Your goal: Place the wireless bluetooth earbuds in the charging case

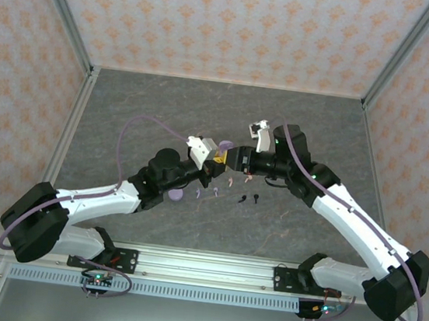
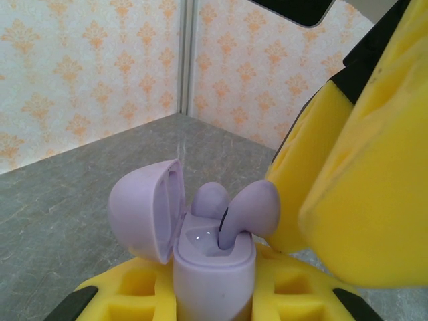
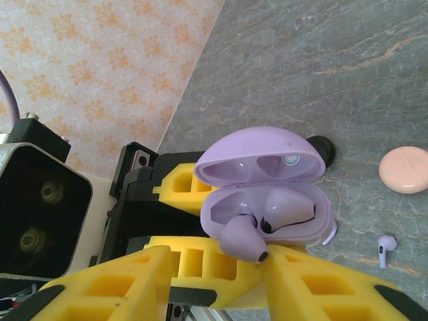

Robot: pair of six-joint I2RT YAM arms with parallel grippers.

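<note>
Left end effector clamped on base of open lavender charging case, held above middle of grey surface. Lid stands hinged back. Seated earbud, lavender, sits in 1 slot. Tilted earbud, also lavender, has stem in 2nd slot and head sticking out. It touches 1 yellow pad of right end effector, whose fingers stand apart, gap wider than earbud. On surface near case: loose earbud, lavender, and pink round case.
</note>
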